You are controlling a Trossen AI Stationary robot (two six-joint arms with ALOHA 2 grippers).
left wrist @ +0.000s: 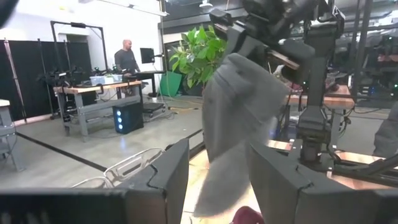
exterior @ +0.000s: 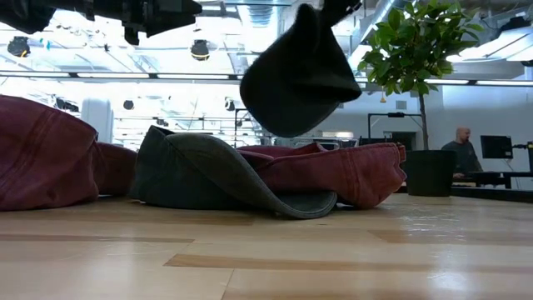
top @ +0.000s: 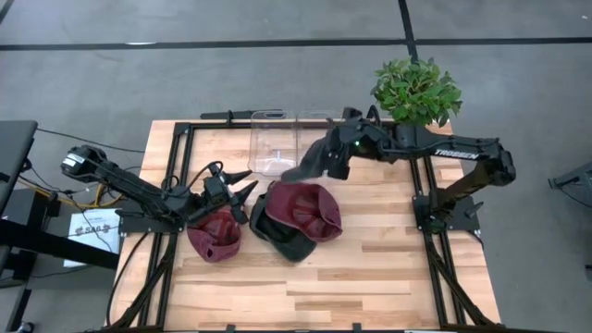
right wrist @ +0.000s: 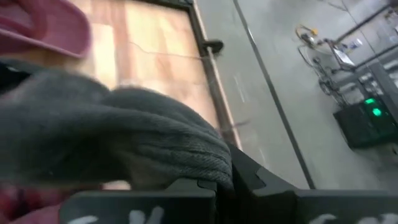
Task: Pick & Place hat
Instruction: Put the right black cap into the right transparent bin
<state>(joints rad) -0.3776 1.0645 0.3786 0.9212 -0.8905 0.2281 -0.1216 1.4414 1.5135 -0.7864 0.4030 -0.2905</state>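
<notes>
Right gripper reached over the table's middle, fingers clamped on a dark grey hat held aloft above the maroon hat pile, left gripper stretched high, fingers partly open, nothing held, above a maroon cap.

Left arm: reaches in from the table's left edge, stretched high toward the middle, forearm nearly level.
Left gripper: over the left-centre of the table, fingers partly open with nothing between them, tips pointing toward the right arm.
Right arm: comes in from the table's right edge along the far side, elbow bent, wrist angled down toward the centre.
Right gripper: raised above the table's far-centre, fingers clamped together on a dark grey hat that hangs below them clear of the table.
</notes>
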